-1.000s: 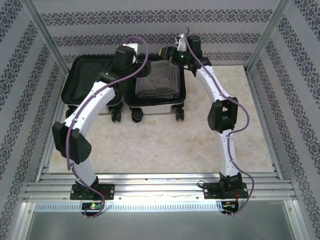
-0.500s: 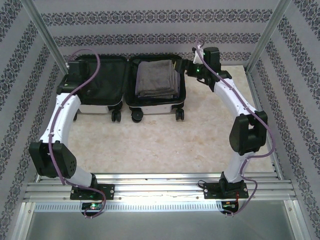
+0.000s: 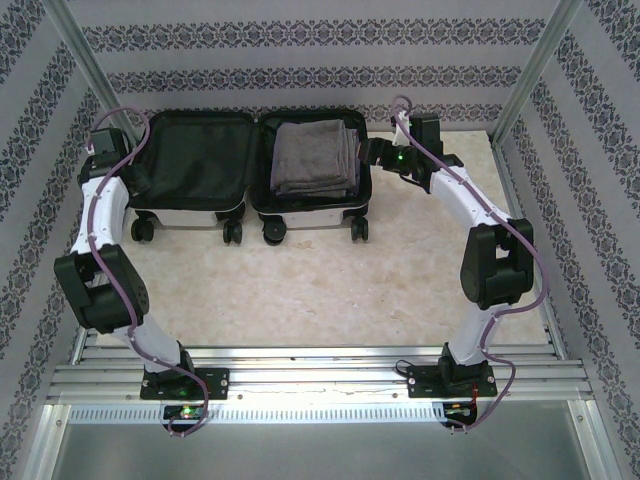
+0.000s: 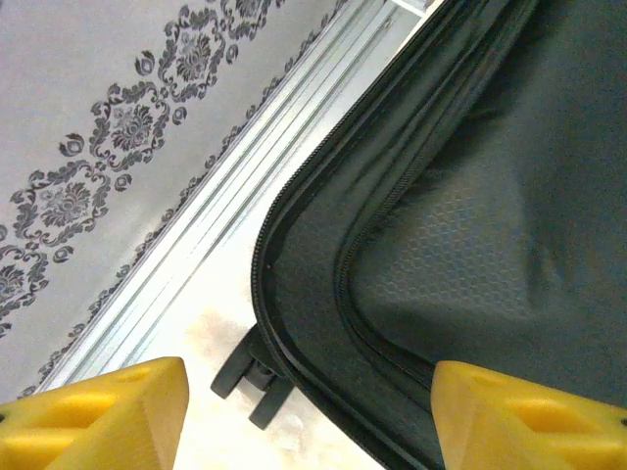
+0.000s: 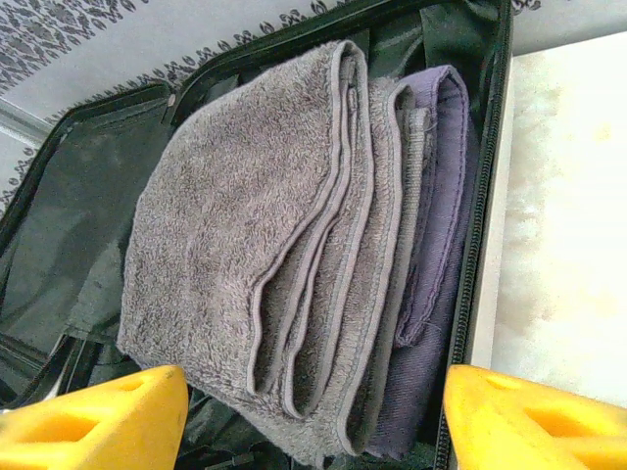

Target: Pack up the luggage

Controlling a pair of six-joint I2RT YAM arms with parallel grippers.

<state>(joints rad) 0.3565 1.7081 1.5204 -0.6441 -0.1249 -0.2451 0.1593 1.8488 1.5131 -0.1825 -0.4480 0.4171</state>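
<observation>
Having swung outward from above the suitcase, now flanking it: left gripper at its left rim, right gripper beside its right half, both spread wide, empty. Suitcase open at the table's back, folded towels packed right; closing likely next.
</observation>
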